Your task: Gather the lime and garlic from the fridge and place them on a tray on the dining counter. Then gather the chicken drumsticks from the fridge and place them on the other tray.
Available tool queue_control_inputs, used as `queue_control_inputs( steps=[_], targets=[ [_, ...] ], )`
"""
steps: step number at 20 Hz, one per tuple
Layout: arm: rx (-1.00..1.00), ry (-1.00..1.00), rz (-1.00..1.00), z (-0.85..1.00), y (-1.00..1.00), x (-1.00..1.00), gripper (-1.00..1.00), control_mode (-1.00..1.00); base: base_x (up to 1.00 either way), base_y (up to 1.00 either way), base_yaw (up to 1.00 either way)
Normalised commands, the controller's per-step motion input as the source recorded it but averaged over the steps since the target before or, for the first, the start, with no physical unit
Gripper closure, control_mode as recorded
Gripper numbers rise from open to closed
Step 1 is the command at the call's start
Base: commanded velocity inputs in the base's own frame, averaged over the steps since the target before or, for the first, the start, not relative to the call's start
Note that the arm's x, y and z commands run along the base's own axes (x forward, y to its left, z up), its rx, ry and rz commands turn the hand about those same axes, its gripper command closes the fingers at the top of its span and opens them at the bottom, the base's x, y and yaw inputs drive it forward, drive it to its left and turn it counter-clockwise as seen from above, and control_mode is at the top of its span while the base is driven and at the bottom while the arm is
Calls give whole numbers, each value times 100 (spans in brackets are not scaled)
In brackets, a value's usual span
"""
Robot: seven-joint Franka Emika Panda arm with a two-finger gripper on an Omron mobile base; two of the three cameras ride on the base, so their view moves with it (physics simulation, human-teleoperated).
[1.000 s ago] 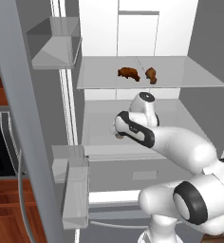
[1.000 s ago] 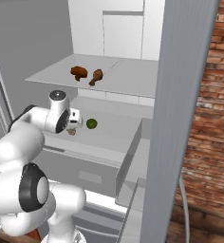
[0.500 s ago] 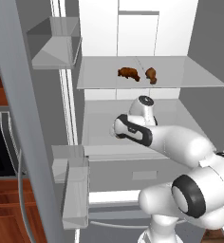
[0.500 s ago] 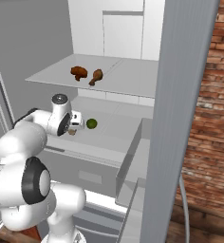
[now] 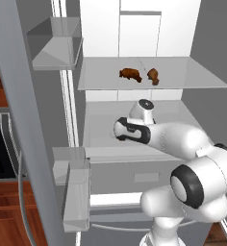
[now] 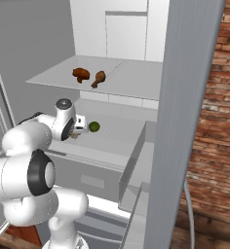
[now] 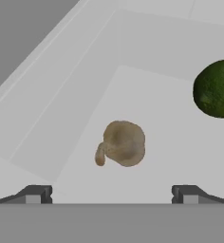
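Note:
The fridge (image 6: 185, 97) stands open with my arm reaching onto its lower white shelf. My gripper (image 7: 112, 194) hangs open just above the garlic (image 7: 121, 143), a beige bulb lying between and ahead of the fingertips, untouched. The lime (image 7: 216, 88), dark green and round, rests on the same shelf to the garlic's right; from the right base view the lime (image 6: 94, 127) lies just beyond the gripper (image 6: 79, 132). Two chicken drumsticks (image 5: 130, 74) (image 5: 153, 75) lie side by side on the glass shelf above. The trays and the dining counter are out of view.
The glass shelf (image 5: 192, 79) sits close over my hand. An open door with bins (image 5: 74, 187) flanks the left, another door (image 6: 136, 175) the right. A drawer front (image 5: 134, 175) lies below the shelf. A red brick surface (image 6: 219, 121) stands to the right.
The hand has crept slightly lower and further in toward the garlic. The jaws stay wide and nothing on the shelves has moved.

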Motion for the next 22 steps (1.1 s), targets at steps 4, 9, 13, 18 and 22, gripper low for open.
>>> queue_control_inputs(
  steps=[4,9,13,18,22],
  targets=[
    [0,0,0,-6,0,21,-100,-100,0,0,0],
    [0,0,0,-12,0,23,-100,-100,0,0,0],
    [0,0,0,-21,0,13,-100,-100,0,0,0],
    [0,0,0,-16,0,8,-100,-100,0,0,0],
    [0,0,0,-14,0,11,-100,-100,0,0,0]
  ],
)
